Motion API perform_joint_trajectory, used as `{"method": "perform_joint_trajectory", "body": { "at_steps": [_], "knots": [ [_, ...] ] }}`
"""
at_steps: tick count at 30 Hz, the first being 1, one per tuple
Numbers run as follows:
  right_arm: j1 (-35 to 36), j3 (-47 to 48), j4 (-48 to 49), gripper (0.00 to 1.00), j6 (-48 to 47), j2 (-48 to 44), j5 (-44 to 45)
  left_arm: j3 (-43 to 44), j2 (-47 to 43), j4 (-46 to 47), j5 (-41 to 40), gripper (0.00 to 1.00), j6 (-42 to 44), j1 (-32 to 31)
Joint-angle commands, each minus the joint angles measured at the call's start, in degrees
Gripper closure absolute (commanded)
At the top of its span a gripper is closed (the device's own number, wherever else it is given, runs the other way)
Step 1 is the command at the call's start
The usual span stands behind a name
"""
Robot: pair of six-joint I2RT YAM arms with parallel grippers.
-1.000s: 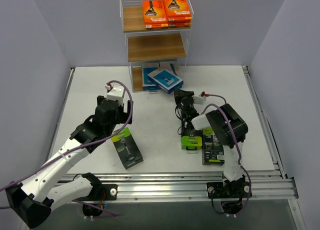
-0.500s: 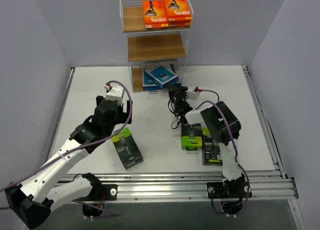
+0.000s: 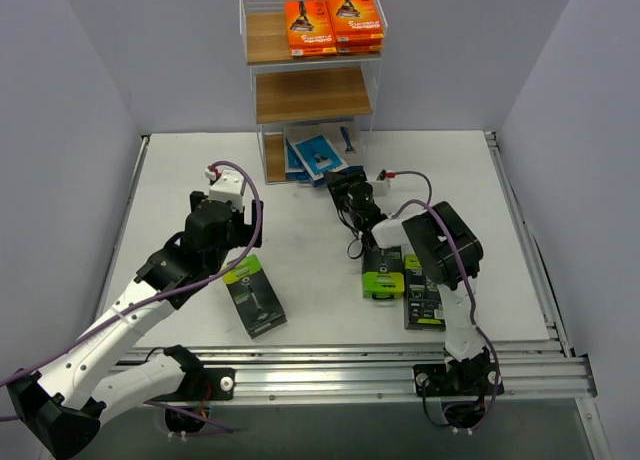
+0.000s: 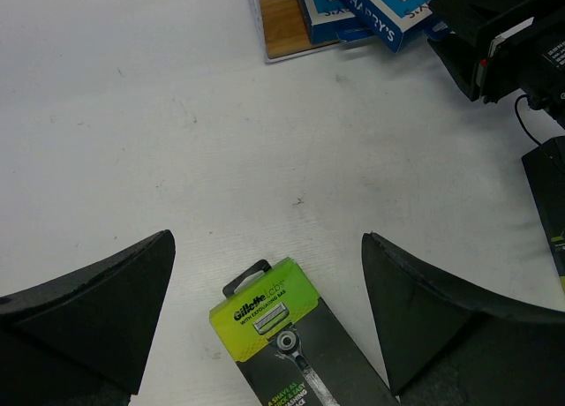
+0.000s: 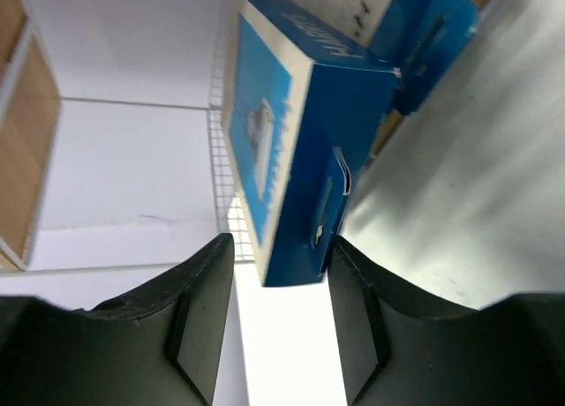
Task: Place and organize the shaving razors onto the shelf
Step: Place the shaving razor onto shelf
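Note:
The shelf (image 3: 312,95) stands at the back. Orange razor packs (image 3: 332,25) lie on its top tier. Blue-and-white packs (image 3: 318,156) sit in the bottom tier. My right gripper (image 3: 340,185) is at the shelf's foot. In the right wrist view it (image 5: 282,243) is open, with the near end of a blue pack (image 5: 282,159) between its fingers and a gap on the left side. My left gripper (image 4: 267,238) is open and empty over a black pack with a lime-green top (image 4: 274,335), which also shows in the top view (image 3: 255,295).
Two more black-and-green packs (image 3: 383,275) (image 3: 424,292) lie side by side near the right arm's base. The middle tier holds nothing. Grey walls close in left, right and behind. A rail runs along the table's near edge (image 3: 350,365).
My right gripper has moved left toward the shelf, and the blue pack has gone further into the bottom tier. The left arm has barely shifted.

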Motion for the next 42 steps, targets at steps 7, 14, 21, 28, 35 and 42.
{"method": "perform_joint_trajectory", "body": {
  "at_steps": [7,14,21,28,35,42],
  "knots": [
    [-5.1,-1.8,-8.2,0.55,-3.7,-5.9,-15.8,0.7,-0.8,2.3,1.0,0.05,0.6,-0.1],
    [-7.1,-0.7,-10.5,0.61,-7.3,-6.5,-18.9,0.4,-1.3,2.6,1.1,0.05,0.7,-0.1],
    [-7.6,3.1,-11.5,0.65,-7.3,-3.5,-21.4,0.3,-1.2,2.6,1.2,0.05,0.8,-0.2],
    [-8.1,5.2,-10.1,0.68,-6.3,-0.9,-23.2,0.3,-0.6,2.6,1.5,0.05,1.0,-0.1],
    [-8.7,7.1,-11.0,0.74,-6.3,0.3,-23.8,0.3,-0.4,2.7,1.5,0.05,1.1,-0.2],
    [-9.3,8.4,-10.5,0.76,-6.0,1.2,-24.5,0.4,0.0,2.6,1.7,0.05,1.2,-0.1]
  ]
}}
